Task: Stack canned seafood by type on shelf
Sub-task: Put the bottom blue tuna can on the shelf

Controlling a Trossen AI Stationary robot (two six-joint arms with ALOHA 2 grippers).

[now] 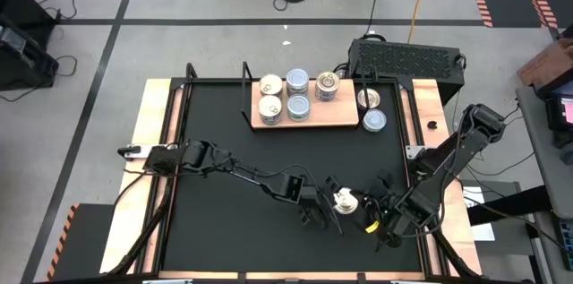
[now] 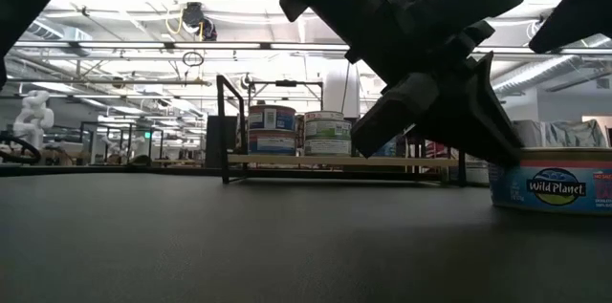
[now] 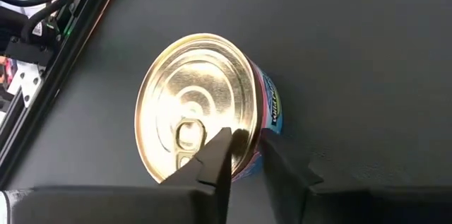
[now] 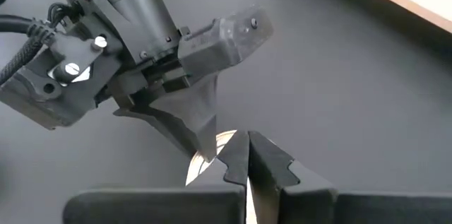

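— Where's the left arm got to?

— It reaches across to the near edge of the surface [image 1: 224,141], right of the middle. Its left end effector [image 3: 244,155] is pinching the rim of a gold-topped tin [image 3: 194,104]: one finger on the lid by the pull tab, the other down the outside wall. I'd say that edge grip lets it lift a flat tin without needing room around it.

— Can you read the tin?

— Blue label, and from table height it says "Wild Planet" [image 2: 553,188]. The rest is too small.

— And the shelf?

— The shelf [image 1: 309,123] sits near the far edge, middle to right. Five tins on it: two cream-topped ones [image 1: 269,96] at its left end, two pale blue ones [image 1: 297,94] next, a goldish one [image 1: 327,86] after. Grouped by kind, looks like. Two more tins [image 1: 372,109] wait on the surface just off its right end.

— The right arm?

— The right end effector [image 4: 247,155] hovers just beside the held tin, fingers pressed together, holding nothing.
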